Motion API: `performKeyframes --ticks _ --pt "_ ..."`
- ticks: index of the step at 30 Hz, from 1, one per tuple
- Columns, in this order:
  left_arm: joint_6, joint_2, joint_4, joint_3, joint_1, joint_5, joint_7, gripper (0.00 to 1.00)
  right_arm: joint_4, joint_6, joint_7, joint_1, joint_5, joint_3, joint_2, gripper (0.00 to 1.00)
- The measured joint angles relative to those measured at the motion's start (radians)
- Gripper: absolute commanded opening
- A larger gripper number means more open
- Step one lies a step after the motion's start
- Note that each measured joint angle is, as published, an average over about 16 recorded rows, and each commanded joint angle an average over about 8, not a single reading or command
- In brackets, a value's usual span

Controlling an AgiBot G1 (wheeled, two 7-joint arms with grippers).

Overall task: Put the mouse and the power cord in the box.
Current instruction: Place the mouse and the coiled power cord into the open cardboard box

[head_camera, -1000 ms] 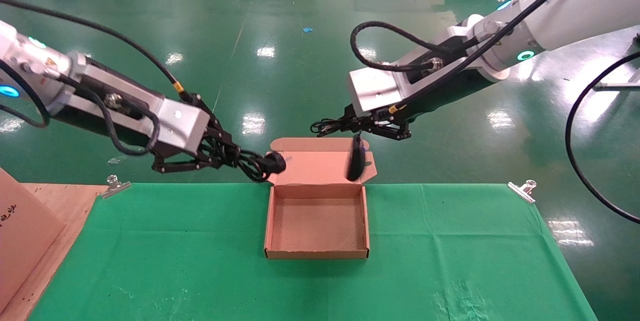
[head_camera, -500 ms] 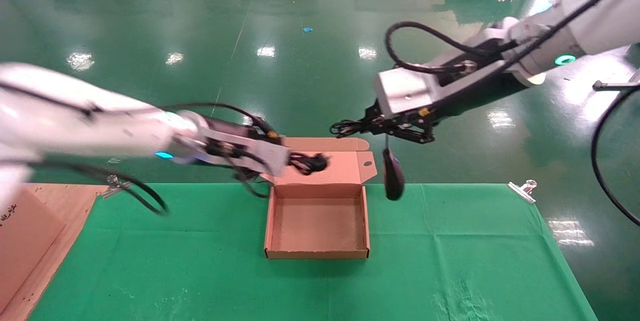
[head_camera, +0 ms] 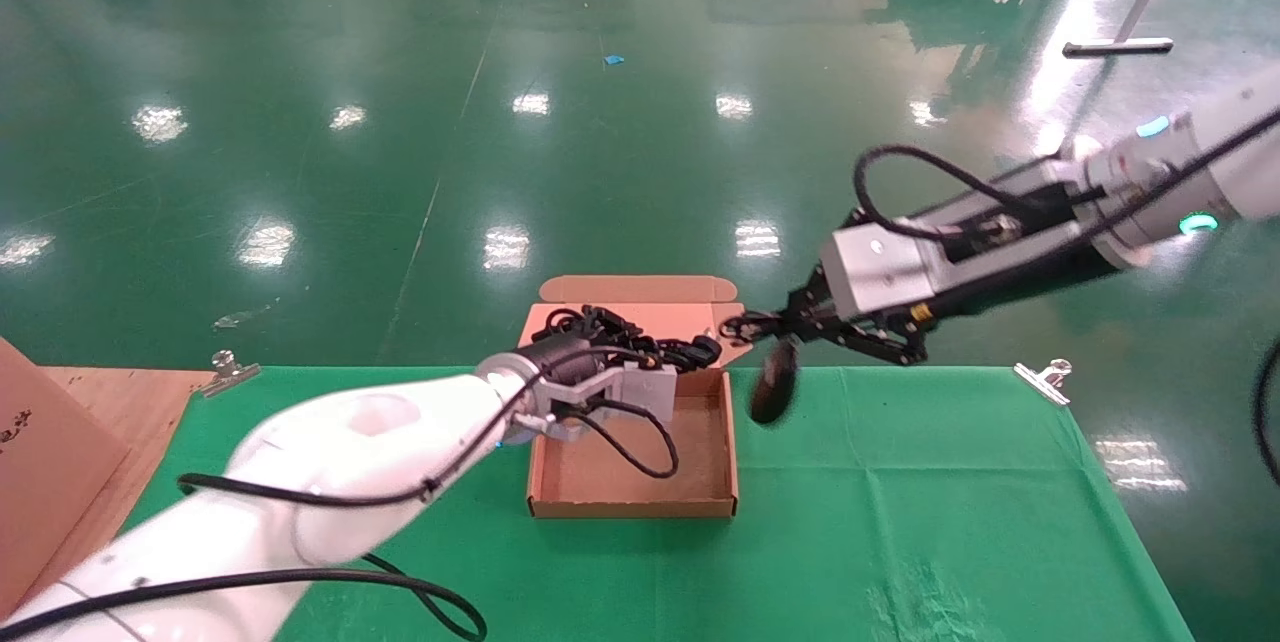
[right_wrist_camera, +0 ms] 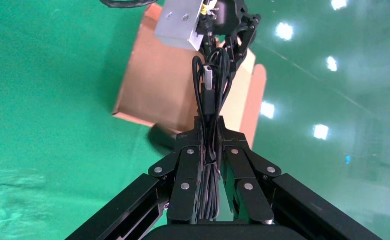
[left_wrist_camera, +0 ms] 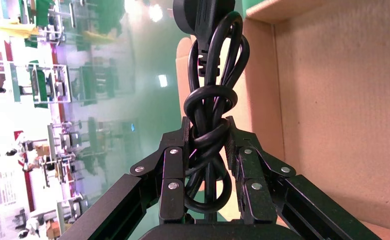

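The box (head_camera: 632, 505) lies open on the green cloth, its lid (head_camera: 630, 290) folded back. My left gripper (head_camera: 662, 354) hangs over the box's rear half, shut on the power cord (head_camera: 600, 330). In the left wrist view that knotted bundle (left_wrist_camera: 210, 115) sits between the fingers (left_wrist_camera: 175, 165), a plug on its far end. My right gripper (head_camera: 748, 327) is just right of the lid, shut on the mouse's coiled thin cable (right_wrist_camera: 210, 90). The mouse (head_camera: 773, 384) dangles below, over the cloth outside the box's right wall. The right wrist view shows the mouse (right_wrist_camera: 162, 136) blurred beside the box (right_wrist_camera: 152, 85).
Binder clips (head_camera: 230, 367) (head_camera: 1045, 377) pin the green cloth (head_camera: 900, 482) at the table's back corners. A large cardboard carton (head_camera: 40, 462) stands on a wooden board at the left edge. My left forearm (head_camera: 350, 462) crosses low over the cloth left of the box.
My left arm has swung in from the left and dropped low, carrying the power cord over the box. My right gripper has moved right and down, the mouse swinging from above the lid to outside the right wall.
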Motion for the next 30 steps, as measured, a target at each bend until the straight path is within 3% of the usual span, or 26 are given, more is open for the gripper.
performKeyframes --ticks 8,9,16,17,30 --pt "-0.083 0.016 0.058 0.154 0.020 0.021 -0.120 0.00 0.030 0.015 0.005 -0.051 0.001 -0.005 0.032 0.00" --pt "-0.087 0.016 0.061 0.173 0.020 0.016 -0.131 0.05 0.031 0.017 0.006 -0.055 0.000 -0.005 0.033 0.00" --pt "-0.093 0.015 0.069 0.287 0.007 -0.048 -0.189 0.92 0.027 0.031 0.003 -0.072 -0.002 -0.009 0.032 0.00" --pt "-0.095 0.015 0.070 0.301 0.004 -0.058 -0.193 1.00 0.025 0.032 0.002 -0.073 -0.003 -0.009 0.031 0.00" --pt "-0.134 0.010 0.080 0.421 -0.035 -0.188 -0.203 1.00 0.019 0.033 0.013 -0.073 0.001 -0.014 0.002 0.00"
